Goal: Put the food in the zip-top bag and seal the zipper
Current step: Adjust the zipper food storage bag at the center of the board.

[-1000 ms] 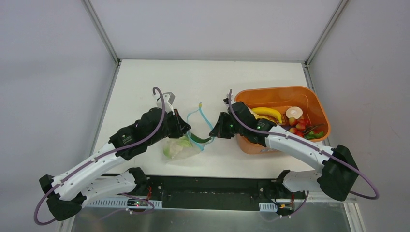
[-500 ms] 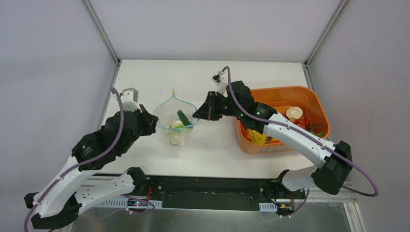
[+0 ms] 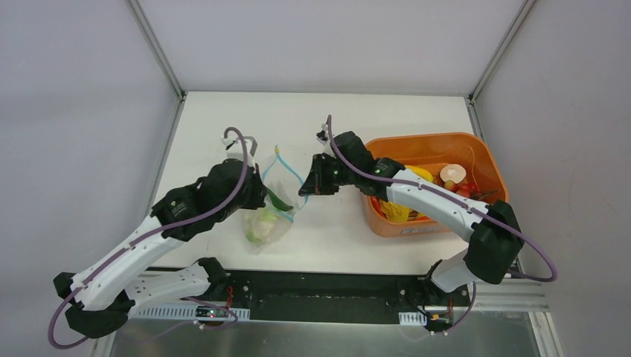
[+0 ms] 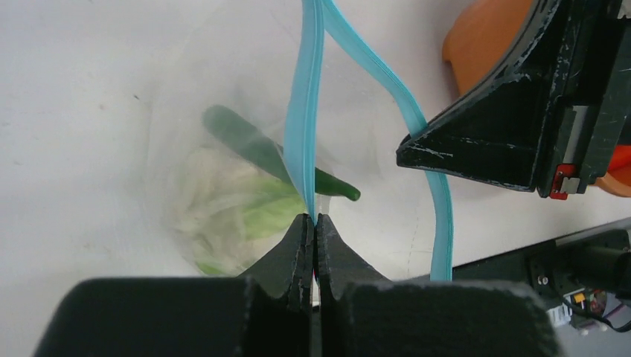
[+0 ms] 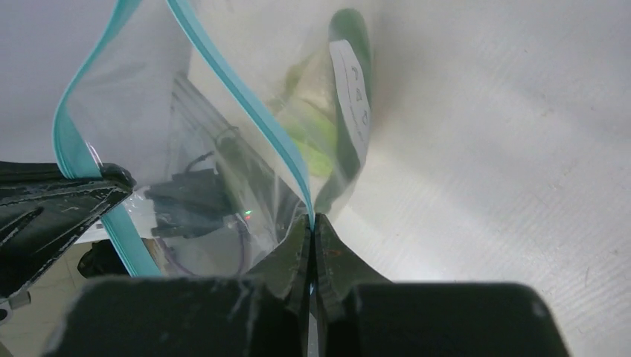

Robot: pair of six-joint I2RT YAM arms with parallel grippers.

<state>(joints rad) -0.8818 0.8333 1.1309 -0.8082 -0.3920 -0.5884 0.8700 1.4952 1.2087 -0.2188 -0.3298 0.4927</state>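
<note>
Left gripper (image 4: 313,223) clenched on zipper (image 4: 303,111); right gripper (image 5: 312,223) pinching opposite lip. Zip-top bag (image 3: 277,217) between claws, mouth parted, cauliflower (image 4: 205,216) and green vegetable (image 4: 245,141) below them. Likely step: spreading mouth open for more food. Next: right gripper lets go, then reaches into tub for more food.

Clear crinkly plastic bag (image 3: 269,223), smooth blue zipper (image 4: 303,134), glossy orange plastic tub (image 3: 417,226), matt white table (image 3: 223,126).
</note>
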